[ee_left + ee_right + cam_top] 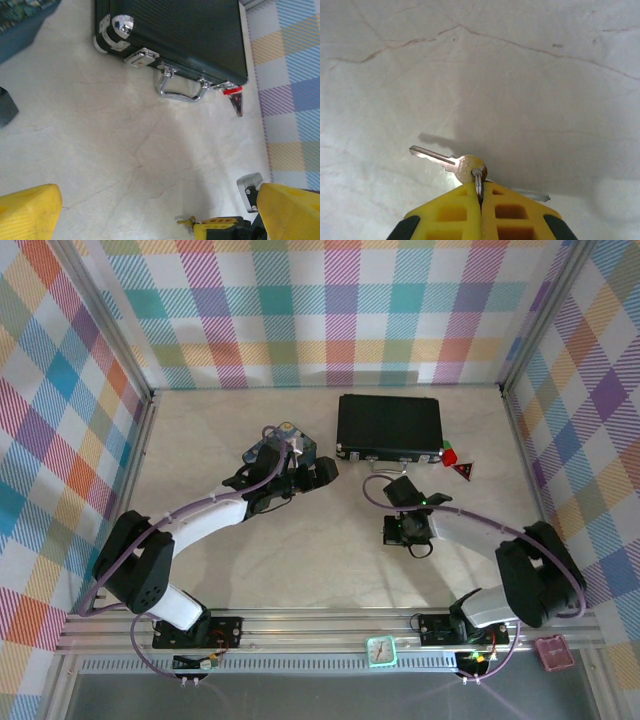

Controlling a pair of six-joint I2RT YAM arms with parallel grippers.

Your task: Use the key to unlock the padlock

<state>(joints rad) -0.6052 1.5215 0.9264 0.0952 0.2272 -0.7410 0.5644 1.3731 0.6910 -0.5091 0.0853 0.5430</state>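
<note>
Left tool (155,212): yellow fingers (27,212) spread wide, nothing between them, over bare worktop (125,150), near blue tin (285,437). Black case (390,425) at centre-back, silver handle (181,94) on near side. Red-and-green pieces (455,462) just beside its right corner. Right tool (481,192): fingers pressed together on ring of key (449,161); blade sticks out left, shadow on worktop.

Right claw (480,192) pinched closed; left claw (160,212) apparently spread wide.
</note>
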